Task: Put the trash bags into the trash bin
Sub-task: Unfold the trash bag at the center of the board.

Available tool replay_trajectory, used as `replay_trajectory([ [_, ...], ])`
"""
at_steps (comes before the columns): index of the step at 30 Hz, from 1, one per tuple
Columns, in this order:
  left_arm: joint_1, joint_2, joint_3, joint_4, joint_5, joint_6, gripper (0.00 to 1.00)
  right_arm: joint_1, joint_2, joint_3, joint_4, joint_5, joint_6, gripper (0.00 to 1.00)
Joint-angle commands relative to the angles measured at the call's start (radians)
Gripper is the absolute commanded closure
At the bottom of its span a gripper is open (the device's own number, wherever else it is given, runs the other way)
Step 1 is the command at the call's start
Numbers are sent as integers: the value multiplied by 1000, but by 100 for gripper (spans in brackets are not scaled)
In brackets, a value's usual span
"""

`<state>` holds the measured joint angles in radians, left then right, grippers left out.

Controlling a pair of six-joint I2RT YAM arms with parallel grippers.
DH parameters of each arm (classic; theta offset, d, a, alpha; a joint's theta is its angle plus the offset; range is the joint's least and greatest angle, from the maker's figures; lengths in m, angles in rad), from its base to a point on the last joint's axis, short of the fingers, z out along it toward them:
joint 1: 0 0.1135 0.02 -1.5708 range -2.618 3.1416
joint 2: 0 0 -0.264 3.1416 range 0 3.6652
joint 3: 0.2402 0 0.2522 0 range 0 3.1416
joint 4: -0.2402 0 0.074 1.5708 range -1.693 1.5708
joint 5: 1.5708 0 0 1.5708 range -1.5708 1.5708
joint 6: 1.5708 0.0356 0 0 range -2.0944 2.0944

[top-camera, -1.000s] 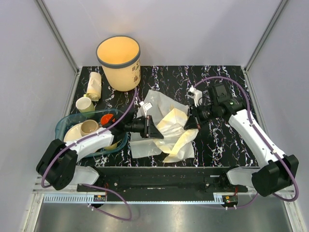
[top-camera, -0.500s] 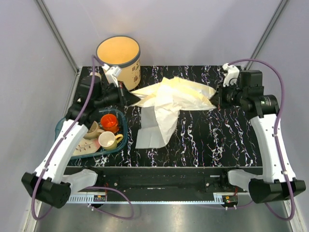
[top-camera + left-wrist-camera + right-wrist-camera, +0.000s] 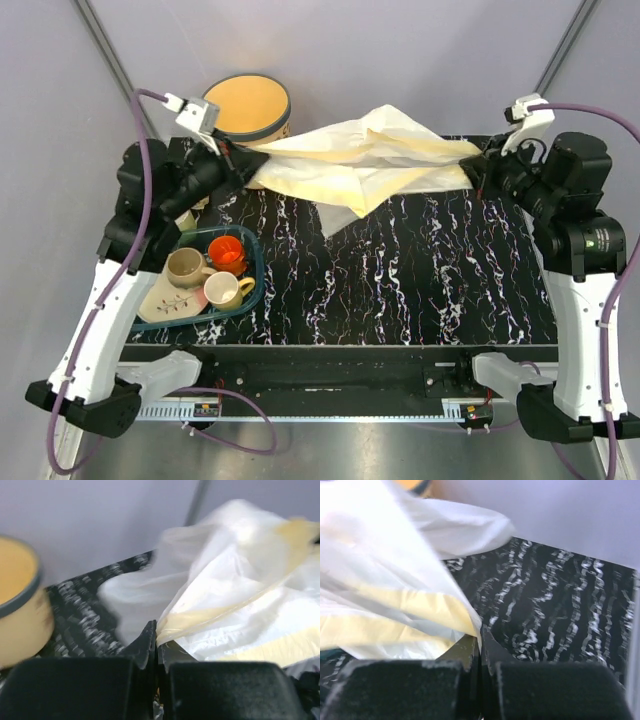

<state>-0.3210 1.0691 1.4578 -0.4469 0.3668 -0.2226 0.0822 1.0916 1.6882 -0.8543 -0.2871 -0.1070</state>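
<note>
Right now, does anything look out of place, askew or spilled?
Nothing spilled or damaged. The only oddity: the trash bag hangs stretched between the left pincer and right pincer, both shut on it, beside the trash bin rather than in it, one corner drooping.

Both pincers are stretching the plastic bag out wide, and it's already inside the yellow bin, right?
Not inside yet. The top view shows the trash bag stretched between the left pincer and the right pincer above the table, beside the trash bin, whose opening shows no bag.
</note>
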Motion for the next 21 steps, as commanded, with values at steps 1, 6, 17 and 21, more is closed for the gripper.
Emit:
replay_trajectory([
  [1,-194,87,-30,88,17,-58,100,100,60,-48,26,-169,81,100],
  [6,-257,276,-203,13,133,-110,100,240,140,-363,89,-172,72,100],
  [17,-132,212,567,136,220,-20,100,238,126,473,70,-110,29,100],
  [21,-182,135,255,209,114,-35,100,238,56,227,156,-118,62,100],
])
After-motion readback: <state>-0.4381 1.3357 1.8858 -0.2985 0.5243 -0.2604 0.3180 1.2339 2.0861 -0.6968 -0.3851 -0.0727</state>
